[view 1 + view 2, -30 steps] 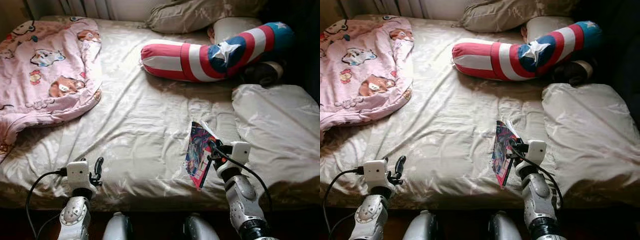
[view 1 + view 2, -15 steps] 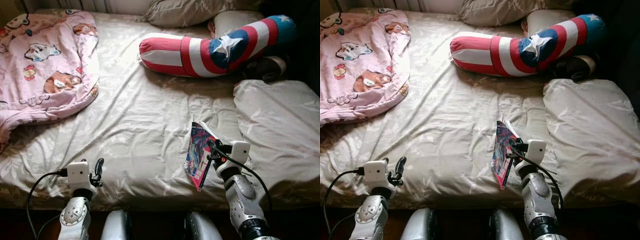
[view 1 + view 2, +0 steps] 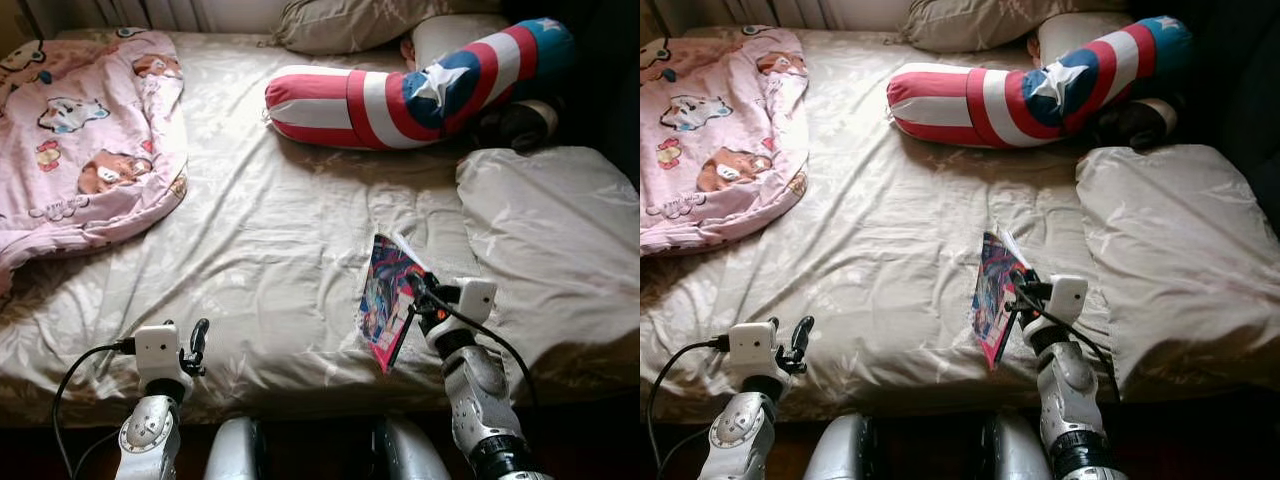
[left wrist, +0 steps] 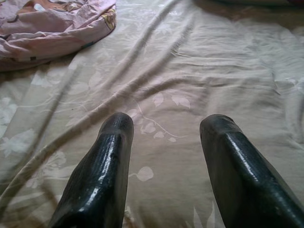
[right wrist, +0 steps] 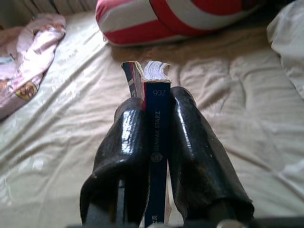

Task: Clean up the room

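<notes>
A thin book [image 3: 385, 298] with a bright comic-style cover is held upright over the bed's near edge, right of centre. My right gripper [image 3: 420, 293] is shut on the book [image 5: 156, 128], its two black fingers [image 5: 192, 152] pressed against the dark blue spine. My left gripper [image 3: 197, 335] hovers low over the beige sheet [image 4: 166, 80] at the near left, its fingers [image 4: 107, 166] open with nothing between them.
A pink cartoon blanket [image 3: 85, 130] lies bunched at the far left of the bed [image 3: 270, 220]. A long red, white and blue star cushion [image 3: 410, 95] lies across the far side. Beige pillows sit at the head [image 3: 350, 22] and right [image 3: 550, 230].
The whole view has shifted a little as the camera moved. The book in my right gripper has swung slightly left and its cover faces me more.
</notes>
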Available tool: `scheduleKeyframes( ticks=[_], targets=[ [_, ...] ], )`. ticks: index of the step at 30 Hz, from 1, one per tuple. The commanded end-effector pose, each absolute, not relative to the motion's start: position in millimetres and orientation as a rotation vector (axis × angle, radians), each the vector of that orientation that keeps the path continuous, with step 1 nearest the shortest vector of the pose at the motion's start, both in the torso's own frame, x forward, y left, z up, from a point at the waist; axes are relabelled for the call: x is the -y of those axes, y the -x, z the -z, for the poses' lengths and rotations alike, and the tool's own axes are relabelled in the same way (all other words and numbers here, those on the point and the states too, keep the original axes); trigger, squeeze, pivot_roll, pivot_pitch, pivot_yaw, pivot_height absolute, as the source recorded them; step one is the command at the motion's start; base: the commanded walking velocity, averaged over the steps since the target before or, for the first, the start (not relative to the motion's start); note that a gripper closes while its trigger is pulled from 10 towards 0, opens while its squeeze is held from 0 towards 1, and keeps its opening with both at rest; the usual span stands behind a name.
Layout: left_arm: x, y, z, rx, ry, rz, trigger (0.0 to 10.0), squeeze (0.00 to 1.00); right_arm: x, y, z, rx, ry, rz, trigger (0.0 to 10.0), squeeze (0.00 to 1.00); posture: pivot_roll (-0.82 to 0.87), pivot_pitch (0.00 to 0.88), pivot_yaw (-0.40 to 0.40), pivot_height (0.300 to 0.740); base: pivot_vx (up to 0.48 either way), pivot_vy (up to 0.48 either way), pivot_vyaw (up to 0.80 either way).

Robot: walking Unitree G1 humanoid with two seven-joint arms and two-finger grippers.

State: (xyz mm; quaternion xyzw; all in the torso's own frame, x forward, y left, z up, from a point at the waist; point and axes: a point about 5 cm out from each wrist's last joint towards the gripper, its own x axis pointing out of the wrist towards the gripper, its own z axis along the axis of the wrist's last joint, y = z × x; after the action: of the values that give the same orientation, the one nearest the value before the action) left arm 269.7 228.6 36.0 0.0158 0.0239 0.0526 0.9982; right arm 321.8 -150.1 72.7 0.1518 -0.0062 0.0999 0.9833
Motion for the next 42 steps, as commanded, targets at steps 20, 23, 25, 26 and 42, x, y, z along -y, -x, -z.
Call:
scheduleKeyframes(
  ticks=[20, 23, 25, 26, 42],
  targets=[
    [-226, -273, -38, -0.051, -0.032, -0.074, 10.0, 0.0, 157, -331, -87, 0.073, -0.311, -0.18, 10.0, 0.0, 0.03, 0.172, -0.041, 0.622, 0.137, 0.0, 0.0],
    [-226, -274, -38, -0.05, -0.03, -0.076, 10.0, 0.0, 158, -332, -87, 0.072, -0.31, -0.179, 10.0, 0.0, 0.03, 0.174, -0.042, 0.622, 0.29, 0.0, 0.0],
    [-227, -274, -38, -0.049, -0.029, -0.077, 10.0, 0.0, 158, -332, -88, 0.074, -0.309, -0.18, 10.0, 0.0, 0.03, 0.175, -0.043, 0.622, 0.292, 0.0, 0.0],
    [-227, -274, -39, -0.049, -0.029, -0.078, 10.0, 0.0, 158, -333, -88, 0.074, -0.309, -0.181, 10.0, 0.0, 0.03, 0.175, -0.043, 0.622, 0.289, 0.0, 0.0],
    [-228, -275, -42, -0.036, -0.042, -0.069, 10.0, 0.0, 163, -362, -103, 0.049, -0.75, -0.103, 10.0, 0.0, 0.06, 0.2, -0.024, 0.622, 0.051, 0.0, 0.0]
  ],
)
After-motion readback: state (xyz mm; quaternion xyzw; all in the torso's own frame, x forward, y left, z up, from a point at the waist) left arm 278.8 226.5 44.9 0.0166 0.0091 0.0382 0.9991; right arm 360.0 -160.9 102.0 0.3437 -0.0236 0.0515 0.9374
